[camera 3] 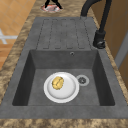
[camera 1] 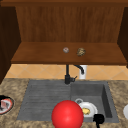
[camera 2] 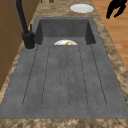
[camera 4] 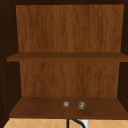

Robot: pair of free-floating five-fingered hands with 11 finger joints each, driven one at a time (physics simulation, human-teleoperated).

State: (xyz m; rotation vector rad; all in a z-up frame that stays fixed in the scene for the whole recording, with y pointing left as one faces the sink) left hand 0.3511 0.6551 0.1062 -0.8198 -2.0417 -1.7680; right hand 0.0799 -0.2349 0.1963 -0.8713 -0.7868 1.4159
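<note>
Black right hand [camera 1: 98,119], fingers loose, lower right by sink [camera 1: 45,100] rim | white plate [camera 3: 68,93] with yellow food [camera 3: 57,83] in basin | left hand [camera 3: 53,3] over red-rimmed plate [camera 3: 51,9], lower left, grip I cannot tell | I'd approach plates from above, clearing rims.

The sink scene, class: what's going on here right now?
The right hand hovers at the front edge of the sink, close to a white plate in the basin that carries a yellow piece of food. The left hand is over a reddish plate on the counter at the left. A red ball shows in front. Two small objects sit on the shelf.
</note>
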